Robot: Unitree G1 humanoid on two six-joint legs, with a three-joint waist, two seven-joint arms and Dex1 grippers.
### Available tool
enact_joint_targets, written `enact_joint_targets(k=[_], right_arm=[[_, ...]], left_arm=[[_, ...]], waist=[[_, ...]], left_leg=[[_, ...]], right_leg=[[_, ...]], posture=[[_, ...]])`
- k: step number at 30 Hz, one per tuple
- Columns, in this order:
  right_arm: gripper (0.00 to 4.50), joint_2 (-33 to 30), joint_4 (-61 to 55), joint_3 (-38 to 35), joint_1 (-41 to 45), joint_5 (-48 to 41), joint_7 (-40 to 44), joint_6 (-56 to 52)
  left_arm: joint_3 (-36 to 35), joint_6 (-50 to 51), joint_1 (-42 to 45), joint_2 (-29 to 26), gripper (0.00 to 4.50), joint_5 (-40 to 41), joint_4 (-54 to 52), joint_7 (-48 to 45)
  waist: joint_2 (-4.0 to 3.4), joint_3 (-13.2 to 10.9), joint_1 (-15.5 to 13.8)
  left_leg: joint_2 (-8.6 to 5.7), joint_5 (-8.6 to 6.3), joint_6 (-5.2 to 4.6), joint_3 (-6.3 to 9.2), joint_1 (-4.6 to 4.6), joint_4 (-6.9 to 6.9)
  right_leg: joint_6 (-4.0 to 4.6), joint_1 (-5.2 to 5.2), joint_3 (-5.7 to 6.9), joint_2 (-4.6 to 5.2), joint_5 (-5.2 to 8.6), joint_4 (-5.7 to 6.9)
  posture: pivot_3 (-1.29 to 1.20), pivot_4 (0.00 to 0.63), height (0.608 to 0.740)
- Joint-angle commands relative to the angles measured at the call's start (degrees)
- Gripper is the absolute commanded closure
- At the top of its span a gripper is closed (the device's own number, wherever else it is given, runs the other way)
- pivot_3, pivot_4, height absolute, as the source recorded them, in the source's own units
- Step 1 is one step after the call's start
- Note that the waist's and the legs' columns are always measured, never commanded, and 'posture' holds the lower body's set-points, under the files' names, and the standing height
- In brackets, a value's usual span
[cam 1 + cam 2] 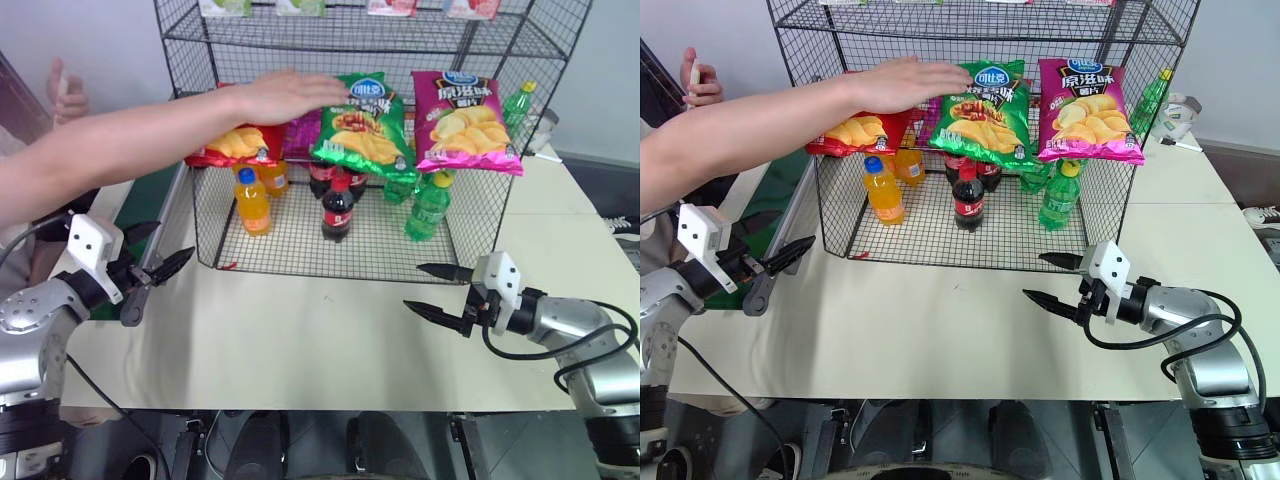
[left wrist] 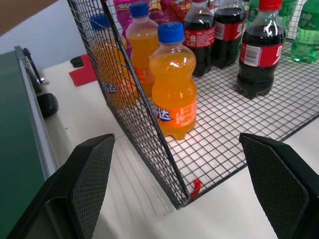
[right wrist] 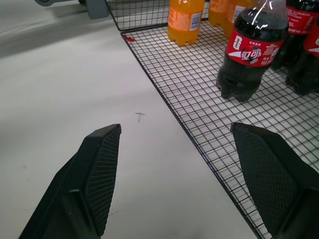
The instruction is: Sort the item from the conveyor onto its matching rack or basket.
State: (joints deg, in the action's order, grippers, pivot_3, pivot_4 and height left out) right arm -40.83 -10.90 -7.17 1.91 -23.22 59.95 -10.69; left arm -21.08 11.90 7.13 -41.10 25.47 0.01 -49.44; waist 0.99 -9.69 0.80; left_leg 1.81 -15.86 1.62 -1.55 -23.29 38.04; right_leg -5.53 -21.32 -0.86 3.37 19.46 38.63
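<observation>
The green chip bag (image 1: 362, 130) lies tilted on the middle tier of the black wire rack (image 1: 200, 215), between a red bag and a magenta bag. A person's hand (image 1: 290, 95) reaches in from the left, its fingertips at the green bag's upper corner. The conveyor (image 2: 15, 149), a dark green belt with a pale rail, runs along the rack's left side. My left gripper (image 1: 160, 283) is open and empty beside the rack's lower left corner. My right gripper (image 1: 413, 286) is open and empty over the table in front of the rack's lower right part.
The red chip bag (image 1: 235, 145) and magenta chip bag (image 1: 462, 120) share the middle tier. Orange soda (image 1: 252, 200), cola (image 1: 337, 210) and green bottles (image 1: 428, 207) stand on the bottom tier. The person's forearm (image 1: 110, 150) crosses above my left gripper. The pale table (image 1: 300, 340) stretches between my grippers.
</observation>
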Motion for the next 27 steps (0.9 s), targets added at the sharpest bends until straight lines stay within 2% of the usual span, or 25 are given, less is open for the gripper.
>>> enact_joint_targets(k=[1,12,27], right_arm=[[0.85,0.20,-1.04,-0.32,-0.28,-0.46,-0.03,1.03],[0.85,-0.17,-2.84,-0.96,-1.72,-1.13,-0.26,0.54],[0.85,-1.32,-4.40,-1.74,-3.81,-1.83,0.17,-0.36]], left_arm=[[-0.25,-1.38,0.57,0.04,0.19,-0.19,-0.42,0.32],[0.22,-1.73,0.30,0.46,0.19,-0.58,-0.12,-0.38],[-0.53,3.10,-2.51,-0.06,0.19,2.62,-2.75,-3.01]], waist=[[0.00,0.00,0.00],[0.00,0.00,0.00],[0.00,0.00,0.03]], left_leg=[[0.00,0.00,0.00,0.00,0.00,0.00],[0.00,0.00,0.00,0.00,0.01,0.01],[0.01,0.00,0.00,0.00,0.01,0.02]], right_leg=[[0.00,0.00,0.00,0.00,0.00,0.00],[0.00,-0.01,-0.01,-0.01,0.00,0.04],[0.00,-0.01,-0.01,-0.01,0.00,0.06]], posture=[[0.00,0.150,0.739],[0.00,0.150,0.739],[0.00,0.150,0.739]])
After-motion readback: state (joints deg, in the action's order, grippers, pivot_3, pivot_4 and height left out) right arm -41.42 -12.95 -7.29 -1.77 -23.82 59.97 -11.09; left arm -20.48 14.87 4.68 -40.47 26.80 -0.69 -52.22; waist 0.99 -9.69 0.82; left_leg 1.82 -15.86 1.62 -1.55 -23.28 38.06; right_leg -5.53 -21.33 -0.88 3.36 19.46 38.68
